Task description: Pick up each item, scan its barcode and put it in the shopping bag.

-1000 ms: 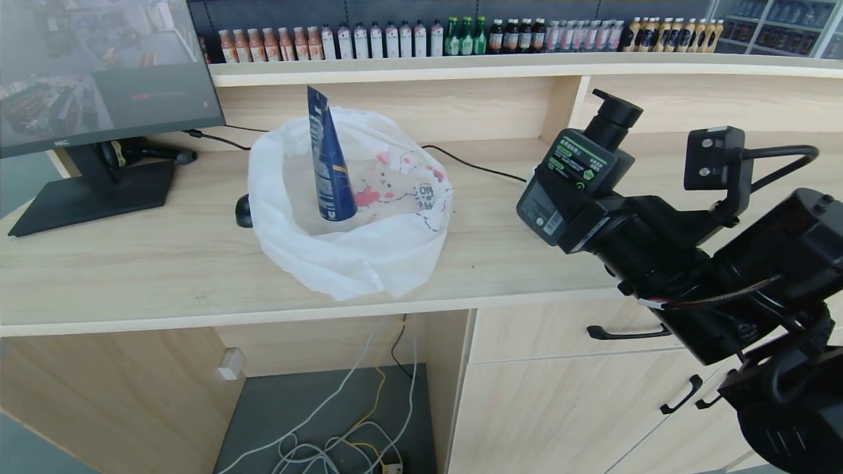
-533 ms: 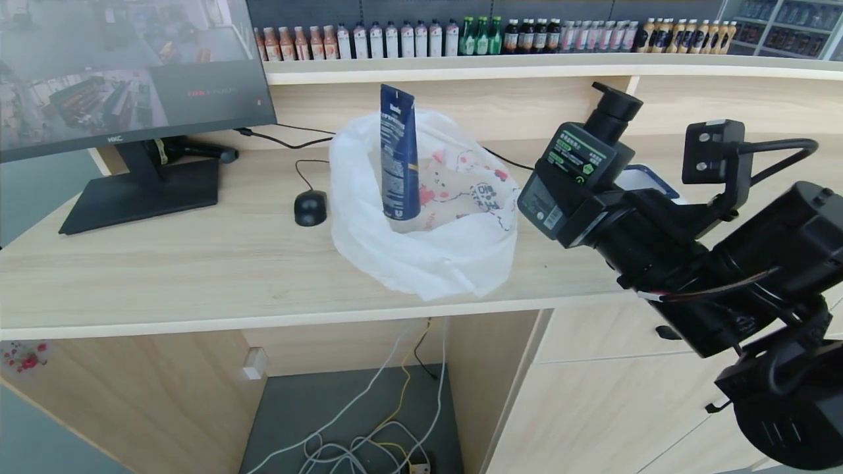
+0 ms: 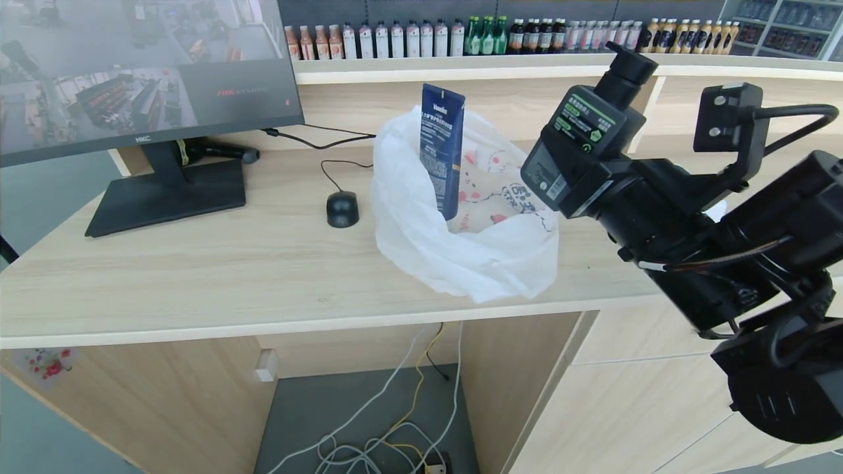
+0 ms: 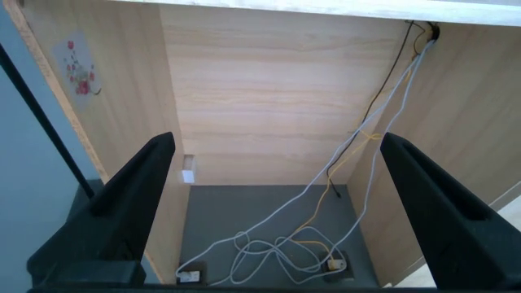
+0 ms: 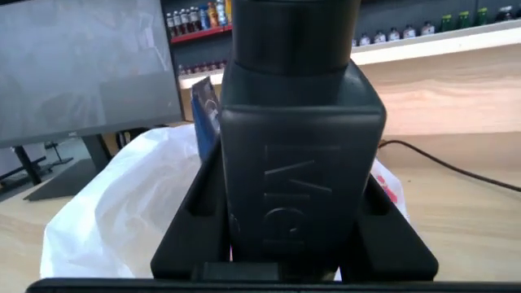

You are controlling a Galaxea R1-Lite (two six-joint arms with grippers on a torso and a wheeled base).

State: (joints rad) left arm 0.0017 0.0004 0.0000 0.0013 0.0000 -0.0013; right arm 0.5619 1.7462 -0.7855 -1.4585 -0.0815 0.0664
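Now the pump bottle is in hand, beside the bag

Clamped between the jaws of the right gripper [image 5: 289,244] is a dark grey plastic pump bottle [image 3: 583,141], held tilted above the counter with its cap pointing up and away from the robot. A white barcode patch [image 3: 556,187] on its side faces the head camera. The bottle hangs just beside the right rim of the crumpled white plastic shopping bag [image 3: 421,243]. The bag sits open on the pale wooden counter [image 3: 197,263] with a tall blue tube [image 3: 442,148] standing upright inside it. The left gripper [image 4: 281,195] hangs low, fingers spread wide on nothing, facing the space under the counter.

Further left lie a black computer mouse [image 3: 342,209] and a dark handheld device [image 3: 214,153], probably the scanner, behind the foot of a large black monitor [image 3: 132,66].

The bottle's turn seems under way: it is picked up but not yet bagged, and whether it has been scanned cannot be told. If not, the barcode patch needs presenting to the scanner. Otherwise the arm should carry the bottle over the bag's mouth, clear of the tube, lower it and let go.
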